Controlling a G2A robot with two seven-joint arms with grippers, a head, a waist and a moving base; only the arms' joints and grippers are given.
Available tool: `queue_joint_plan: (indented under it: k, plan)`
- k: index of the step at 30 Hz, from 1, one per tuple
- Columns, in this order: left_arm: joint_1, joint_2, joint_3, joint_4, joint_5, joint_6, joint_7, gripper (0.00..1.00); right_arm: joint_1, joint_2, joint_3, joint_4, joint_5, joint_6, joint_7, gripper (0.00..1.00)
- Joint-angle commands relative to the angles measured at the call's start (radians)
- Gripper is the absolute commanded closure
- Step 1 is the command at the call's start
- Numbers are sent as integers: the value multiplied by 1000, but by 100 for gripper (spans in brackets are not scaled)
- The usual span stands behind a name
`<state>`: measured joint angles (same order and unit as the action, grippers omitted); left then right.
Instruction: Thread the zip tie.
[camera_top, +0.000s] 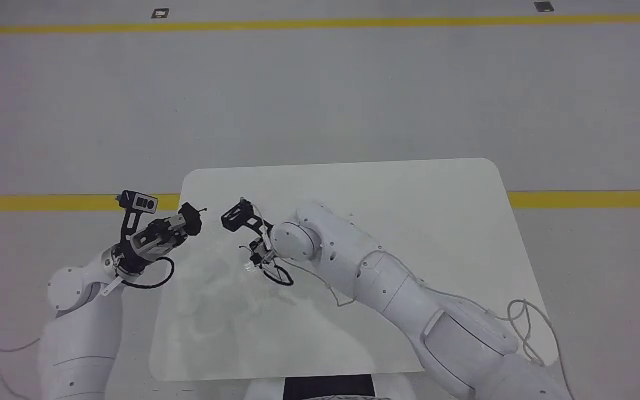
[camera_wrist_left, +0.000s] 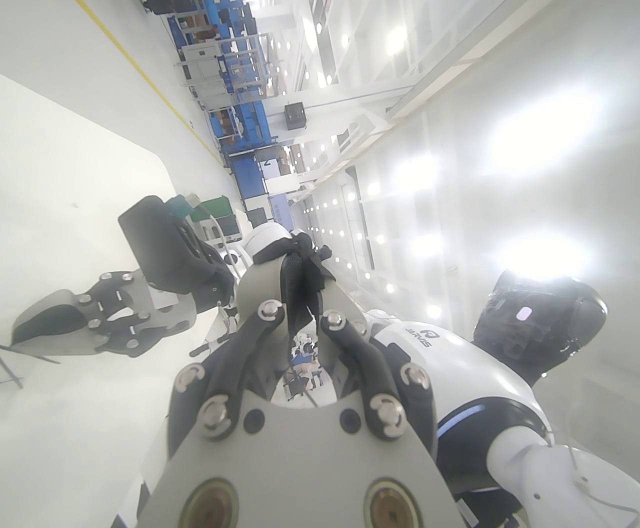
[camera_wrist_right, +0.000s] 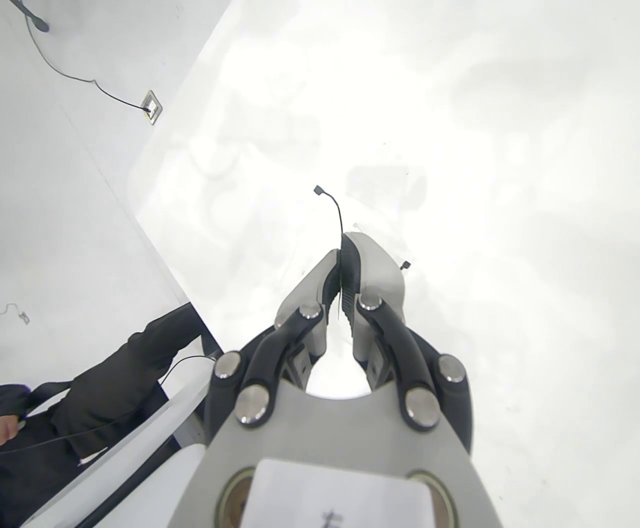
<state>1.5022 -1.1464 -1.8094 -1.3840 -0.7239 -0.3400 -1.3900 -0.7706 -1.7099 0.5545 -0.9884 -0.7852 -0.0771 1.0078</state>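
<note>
A white label (camera_wrist_right: 340, 492) on the right wrist bore print too cropped to read. Beyond it the right tool (camera_wrist_right: 344, 250) was pinched shut on the zip tie (camera_wrist_right: 339, 212), its head (camera_wrist_right: 318, 190) poking free above the tabletop (camera_wrist_right: 450, 150). Farther off, the left tool (camera_top: 190, 218) looked closed, its catch unclear. Threading, I judged, wanted the head held steady and the tail fed squarely into its slot.
</note>
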Motion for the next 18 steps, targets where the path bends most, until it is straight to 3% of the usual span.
queue_joint_plan:
  k: [1, 4, 9, 14, 18]
  plan:
    - [0, 0, 0, 0, 0, 0, 0, 100, 0, 0, 0, 0, 0, 0, 0, 100]
    - [0, 0, 0, 0, 0, 0, 0, 100, -22, 4, 22, 7, 4, 29, -68, 100]
    - [0, 0, 0, 0, 0, 0, 0, 100, -61, 21, 120, -9, 43, 122, -245, 100]
    - [0, 0, 0, 0, 0, 0, 0, 100, -161, 48, 208, -121, 25, 234, -420, 100]
    - [0, 0, 0, 0, 0, 0, 0, 100, -255, 67, 258, -231, 15, 244, -523, 100]
